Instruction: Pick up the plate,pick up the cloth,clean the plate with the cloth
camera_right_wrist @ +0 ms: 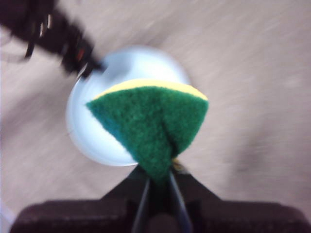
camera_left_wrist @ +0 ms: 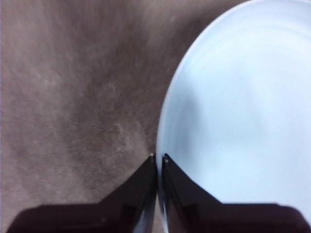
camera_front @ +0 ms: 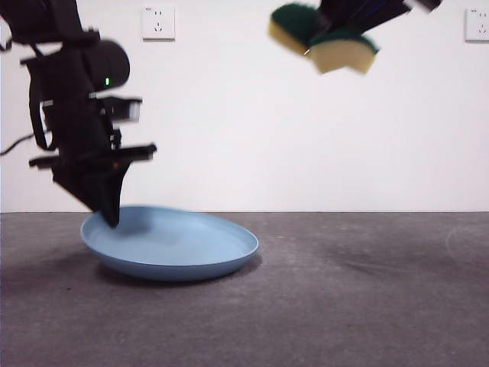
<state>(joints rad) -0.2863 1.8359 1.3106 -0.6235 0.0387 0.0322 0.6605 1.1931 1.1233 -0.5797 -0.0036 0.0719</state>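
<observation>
The left gripper [camera_left_wrist: 159, 158] pinches the stiff, light plate's [camera_front: 172, 245] rim; the right gripper [camera_right_wrist: 160, 182] squeezes the soft sponge [camera_right_wrist: 153, 124] above the plate.

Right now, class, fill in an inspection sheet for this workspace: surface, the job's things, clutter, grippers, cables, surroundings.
Surface: grey, mottled table top.
Job's things: round light-blue plastic plate, one edge raised off the table, the other resting on it; yellow foam sponge with dark green scouring layer, held high in the air and squeezed into a fold.
Clutter: nothing seen.
Grippers: left gripper shut on the plate's rim; right gripper shut on the sponge, above the plate.
Cables: a black cable loops beside the left arm.
Surroundings: plain white wall with two white wall sockets.
</observation>
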